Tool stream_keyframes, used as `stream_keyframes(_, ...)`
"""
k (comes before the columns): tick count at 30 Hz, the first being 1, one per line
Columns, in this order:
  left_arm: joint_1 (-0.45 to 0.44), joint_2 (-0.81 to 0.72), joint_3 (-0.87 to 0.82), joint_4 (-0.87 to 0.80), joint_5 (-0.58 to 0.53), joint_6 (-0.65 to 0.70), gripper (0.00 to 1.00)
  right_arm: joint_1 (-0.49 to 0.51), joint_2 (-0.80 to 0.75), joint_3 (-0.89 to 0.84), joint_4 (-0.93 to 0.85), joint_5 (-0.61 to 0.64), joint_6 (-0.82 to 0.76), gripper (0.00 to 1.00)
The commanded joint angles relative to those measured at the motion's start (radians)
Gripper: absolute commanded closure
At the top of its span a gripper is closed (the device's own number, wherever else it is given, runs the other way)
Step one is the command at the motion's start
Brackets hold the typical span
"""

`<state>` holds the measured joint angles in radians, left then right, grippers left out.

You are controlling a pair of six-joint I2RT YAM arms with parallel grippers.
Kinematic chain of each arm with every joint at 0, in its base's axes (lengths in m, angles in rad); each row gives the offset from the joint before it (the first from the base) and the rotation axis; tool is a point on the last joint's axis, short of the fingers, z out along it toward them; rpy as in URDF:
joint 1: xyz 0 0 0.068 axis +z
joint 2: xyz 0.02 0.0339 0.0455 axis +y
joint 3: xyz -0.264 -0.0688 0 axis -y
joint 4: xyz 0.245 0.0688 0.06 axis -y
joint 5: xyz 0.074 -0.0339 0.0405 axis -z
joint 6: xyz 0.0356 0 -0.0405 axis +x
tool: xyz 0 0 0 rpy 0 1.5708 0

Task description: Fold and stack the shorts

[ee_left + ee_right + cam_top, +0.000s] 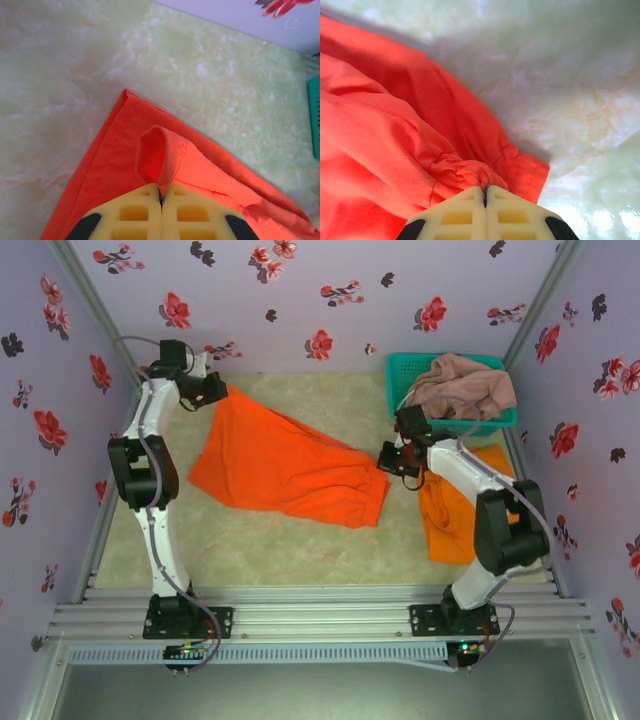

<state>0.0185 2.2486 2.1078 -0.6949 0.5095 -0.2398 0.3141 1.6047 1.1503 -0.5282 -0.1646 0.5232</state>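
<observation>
Top external view — the spread orange shorts (285,465) lie across the middle of the pale green mat (250,550), slanting from far left to near right. Their far-left corner is pinched by the left gripper (213,390). Their right-hand edge, gathered into puckers, is pinched by the right gripper (386,462).

Left wrist view: the yellow fingers (135,212) almost meet. A small raised fold of orange cloth is caught between their tips, and the rest of the corner lies flat on the mat.

Right wrist view: the cream fingers (460,215) are pressed together on a bunch of wrinkled orange fabric, beside a hemmed edge resting on the mat.

The second orange shorts (450,525) lie crumpled at the right of the mat, partly under the right arm (500,520) and near the spread pair. The pink-beige shorts (465,388) sit heaped in the teal basket (400,368) at the far right corner — one part spills over its rim. The walls (300,300) are lilac, printed with red and dark flowers.
</observation>
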Motion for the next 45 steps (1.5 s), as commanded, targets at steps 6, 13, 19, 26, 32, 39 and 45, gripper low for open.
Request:
stream_keyframes(6,-0.015,-0.068,0.093,0.077,0.044,-0.087,1.0,-0.007,-0.11,-0.06,-0.099,0.124,0.076,1.0)
stream_keyframes(13,-0.05,0.062,0.243,0.107,0.034,-0.144,1.0,-0.031,-0.044,-0.072,-0.088,0.186,0.1,1.0)
stream_keyframes(19,-0.076,0.266,0.42,0.096,-0.039,-0.182,0.98,-0.056,0.071,-0.036,-0.065,0.187,0.102,0.99)
stream_keyframes(26,-0.065,0.395,0.517,0.146,-0.068,-0.272,0.45,-0.064,0.121,0.021,-0.089,0.186,0.11,0.67)
stream_keyframes(32,-0.065,0.137,0.346,0.117,-0.067,-0.195,0.11,-0.046,-0.053,-0.034,-0.024,0.06,0.098,0.05)
stream_keyframes(39,-0.071,-0.284,-0.324,0.421,-0.02,-0.315,0.01,0.138,-0.175,-0.057,0.036,0.0,0.128,0.01)
stream_keyframes(45,-0.113,-0.398,-0.714,0.646,0.043,-0.47,0.01,0.289,-0.195,-0.126,0.169,-0.012,0.213,0.01)
